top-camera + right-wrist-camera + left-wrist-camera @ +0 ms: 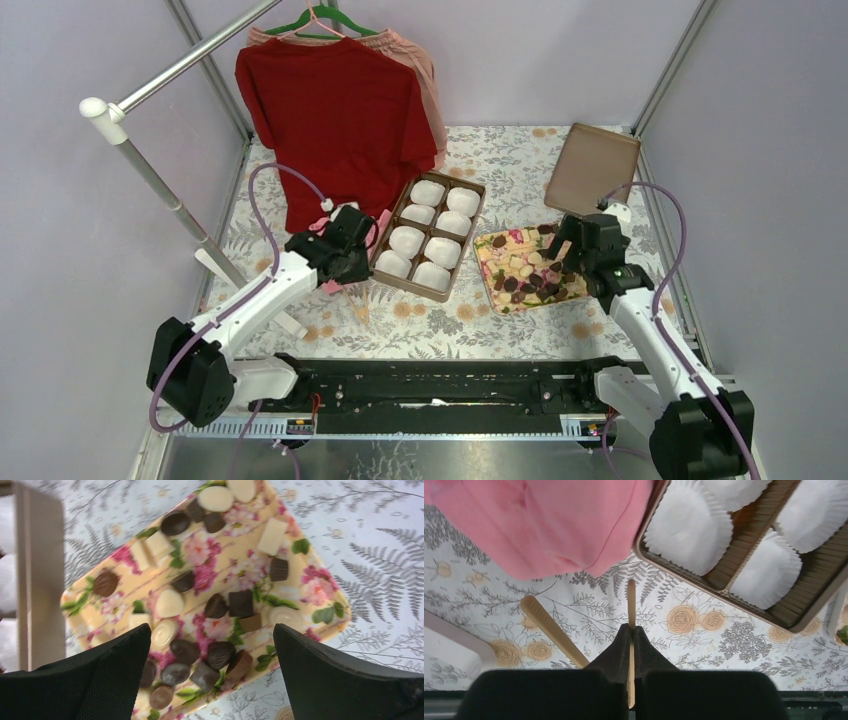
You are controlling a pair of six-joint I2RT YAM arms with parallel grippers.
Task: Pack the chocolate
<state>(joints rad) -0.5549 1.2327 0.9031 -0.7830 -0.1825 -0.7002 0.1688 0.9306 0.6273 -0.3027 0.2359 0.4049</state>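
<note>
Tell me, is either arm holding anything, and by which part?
The left tool is shut on a thin wooden stick, gripping its near part; the far end pokes out. The right tool is open and holds nothing.

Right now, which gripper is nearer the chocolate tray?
Right. The right gripper hangs open above the tray; the left gripper is across the box, at its left side, shut on a wooden stick.

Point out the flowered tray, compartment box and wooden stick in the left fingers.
flowered tray point(322, 597): right wrist view, bare right corner.
compartment box point(809, 600): left wrist view, brown inner wall.
wooden stick point(631, 605): left wrist view, exposed shaft.
</note>
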